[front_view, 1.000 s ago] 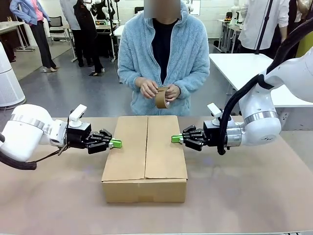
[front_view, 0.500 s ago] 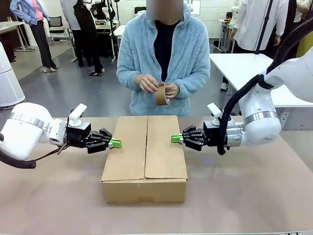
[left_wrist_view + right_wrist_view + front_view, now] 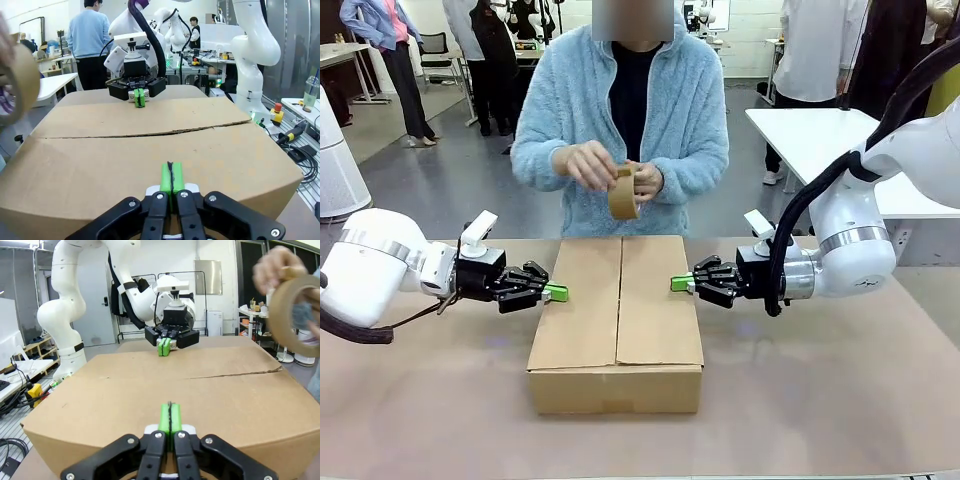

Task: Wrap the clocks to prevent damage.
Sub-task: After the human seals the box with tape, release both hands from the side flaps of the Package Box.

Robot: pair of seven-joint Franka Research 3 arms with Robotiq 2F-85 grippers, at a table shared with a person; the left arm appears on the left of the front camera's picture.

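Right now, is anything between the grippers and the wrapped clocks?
Yes, the box. Its two flaps are closed, so whatever is inside is hidden. The left gripper and right gripper, both shut, press the flaps from either side. The person's hand holds a tape roll above the far edge.

The clocks are hidden from us. What we do see at the middle of the table (image 3: 820, 400) is a brown cardboard box (image 3: 616, 320), lying flat with its long side running near to far. Its two top flaps are folded shut and meet along a seam down the middle. Beyond its far end, the person holds a brown tape roll (image 3: 622, 195) in both hands, above the table.
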